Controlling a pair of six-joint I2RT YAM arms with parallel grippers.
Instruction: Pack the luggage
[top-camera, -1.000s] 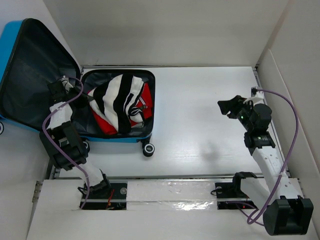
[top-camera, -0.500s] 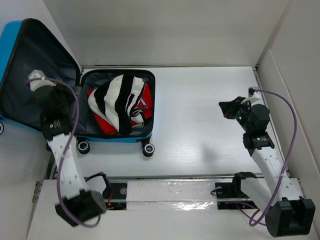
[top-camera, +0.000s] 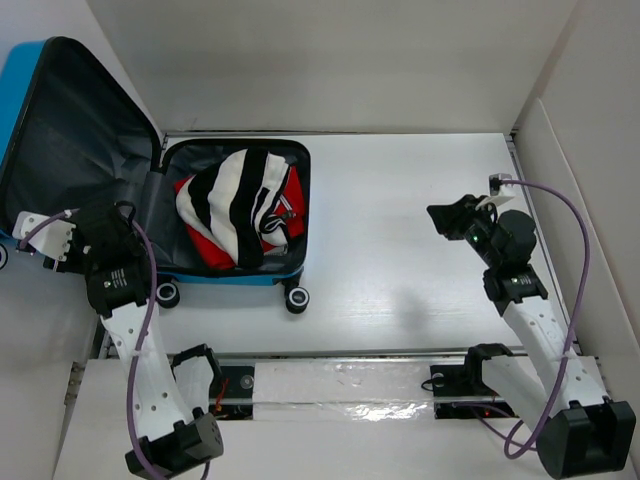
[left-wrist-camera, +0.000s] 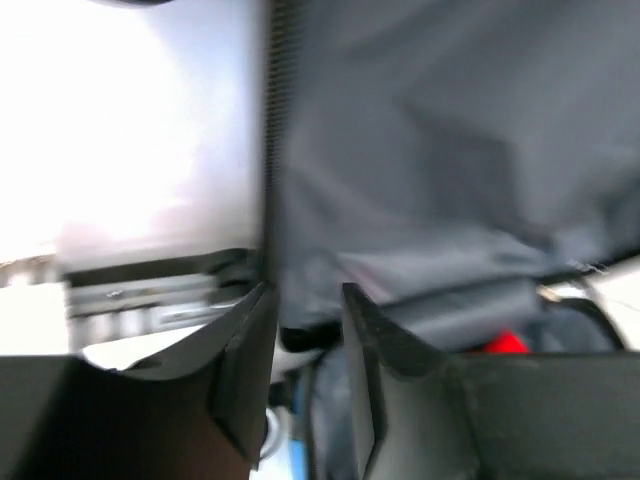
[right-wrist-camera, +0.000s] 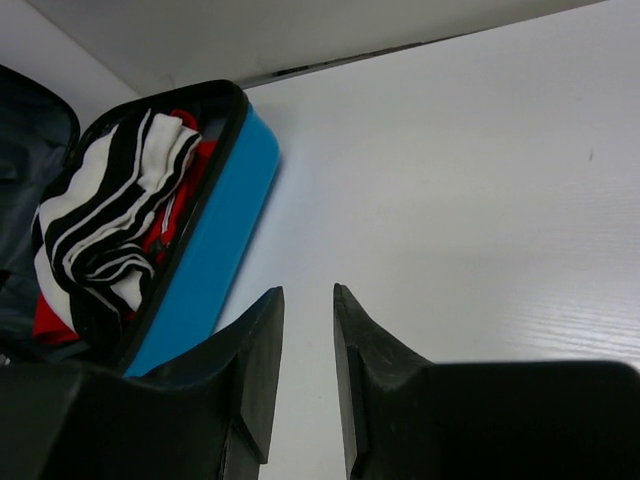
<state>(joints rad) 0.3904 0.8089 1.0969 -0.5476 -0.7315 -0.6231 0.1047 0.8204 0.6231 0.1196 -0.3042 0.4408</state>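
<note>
**Desk:** Where is the small bright blue hard-shell suitcase (top-camera: 230, 279) placed, and what is packed in it?

**Field:** It is laid open at the far left of the white table (top-camera: 400, 200). Its dark grey lined lid (top-camera: 80, 130) is propped up to the left of the base. Inside the base, a black-and-white striped garment (top-camera: 235, 205) is heaped over a red one (top-camera: 205, 250).

**Desk:** How are the claws seen?

**Field:** The left gripper (left-wrist-camera: 300, 335) is set at the lid's near outer edge. Its fingers are shown narrowly parted, with the rim lined up at the gap. Through the blur it cannot be told whether the rim is pinched. The right gripper (right-wrist-camera: 308, 330) is held well to the right of the suitcase, jaws slightly apart, with nothing between them.

**Desk:** What is asked of the step in hand?

**Field:** Closing the lid, it is judged. The rim should be seated deep between the fingers before it is swung across the hinge. The striped cloth should be kept inside the rim, so that no fold is trapped in the zip.
</note>
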